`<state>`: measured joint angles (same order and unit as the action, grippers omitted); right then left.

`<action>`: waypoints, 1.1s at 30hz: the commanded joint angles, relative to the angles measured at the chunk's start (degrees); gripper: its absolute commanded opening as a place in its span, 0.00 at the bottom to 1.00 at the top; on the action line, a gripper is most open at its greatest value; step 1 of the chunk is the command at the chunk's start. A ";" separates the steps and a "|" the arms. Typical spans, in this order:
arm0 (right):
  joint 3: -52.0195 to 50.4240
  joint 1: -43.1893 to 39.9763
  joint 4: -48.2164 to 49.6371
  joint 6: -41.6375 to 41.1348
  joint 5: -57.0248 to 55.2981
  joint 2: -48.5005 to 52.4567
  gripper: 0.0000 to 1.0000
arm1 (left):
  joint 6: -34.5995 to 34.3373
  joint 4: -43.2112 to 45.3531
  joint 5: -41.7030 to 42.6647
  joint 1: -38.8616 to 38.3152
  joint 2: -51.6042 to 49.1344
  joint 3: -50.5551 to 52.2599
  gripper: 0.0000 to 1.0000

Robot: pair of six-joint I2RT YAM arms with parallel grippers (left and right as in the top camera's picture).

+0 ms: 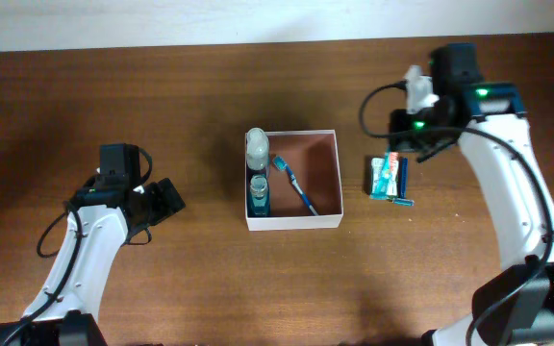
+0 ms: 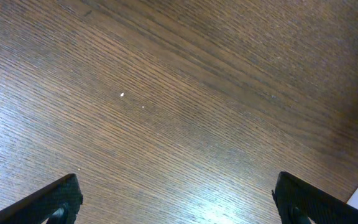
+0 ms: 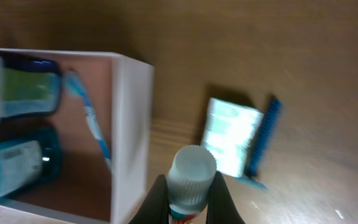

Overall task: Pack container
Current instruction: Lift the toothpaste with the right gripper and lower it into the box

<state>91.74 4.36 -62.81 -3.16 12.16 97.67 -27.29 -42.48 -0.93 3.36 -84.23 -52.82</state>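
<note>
The container (image 1: pixel 293 223) sits at the centre of the overhead frame on the wooden surface (image 1: pixel 200 77), open side up. Two bottles lie along its left wall: a pale bottle (image 1: pixel 257 146) towards the top and a blue bottle (image 1: pixel 259 194) below it. A blue toothbrush (image 1: pixel 296 187) lies slanted on the reddish-brown floor, just right of the bottles.

Just right of the container, apart from its wall, a green-and-white packet (image 1: pixel 384 176) lies flat on the surface. A blue strip (image 1: pixel 403 177) lies against the packet's right edge.

The right claw (image 3: pixel 190 200) is closed on a tube (image 3: pixel 192 171) with a white ribbed cap. The fingers pinch it just under the cap, and the cap points away from the wrist. In the wrist view the tube shows at bottom centre, between the container's right wall on the left and the packet on the right. In the overhead view this arm is at upper right, above the packet.

The left claw (image 2: pixel 176 177) is spread wide with nothing between its fingers. It hangs over bare wood at lower left of the overhead frame, well apart from the container.
</note>
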 commanded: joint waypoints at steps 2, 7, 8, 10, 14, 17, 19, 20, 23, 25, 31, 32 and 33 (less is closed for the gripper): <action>1.49 5.20 3.26 -2.89 0.92 -1.09 0.04 | 0.11 0.00 -0.39 0.17 -0.48 -0.09 1.00; 1.49 10.12 6.86 -4.90 0.74 -1.07 0.04 | 0.11 0.00 -0.39 0.17 -0.48 -0.09 1.00; 1.49 10.78 7.37 -4.90 0.72 -1.03 0.04 | 0.11 0.00 -0.39 0.17 -0.48 -0.09 1.00; 1.49 12.50 8.74 -4.92 0.72 -0.76 0.04 | 0.11 0.00 -0.39 0.17 -0.48 -0.09 1.00; 1.46 15.23 10.78 -6.43 0.70 0.20 0.04 | 0.11 0.00 -0.39 0.17 -0.48 -0.09 1.00; 1.46 16.63 11.50 -6.43 0.35 1.22 0.04 | 0.11 0.00 -0.39 0.17 -0.48 -0.09 1.00; 1.46 17.44 11.45 -6.80 -0.94 2.16 0.04 | 0.11 0.00 -0.39 0.17 -0.48 -0.09 1.00; 1.42 17.70 11.43 -6.80 -1.25 2.62 0.04 | 0.11 0.00 -0.39 0.17 -0.48 -0.09 1.00; 1.38 18.36 11.43 -6.80 -1.44 4.15 0.04 | 0.11 0.00 -0.39 0.17 -0.48 -0.09 1.00; 1.38 18.71 11.47 -6.82 -1.44 5.07 0.04 | 0.11 0.00 -0.39 0.17 -0.48 -0.09 1.00; 1.31 18.99 11.39 -6.82 -1.90 7.72 0.04 | 0.11 0.00 -0.39 0.17 -0.48 -0.09 0.99; 1.31 18.99 11.23 -6.82 -1.88 8.00 0.04 | 0.11 0.00 -0.39 0.17 -0.48 -0.09 1.00; 1.20 18.99 11.21 -6.82 -1.88 8.59 0.04 | 0.11 0.00 -0.39 0.17 -0.48 -0.09 1.00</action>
<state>91.83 22.76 -51.77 -9.30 11.25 104.88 -27.29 -42.48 -0.91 3.36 -84.23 -52.82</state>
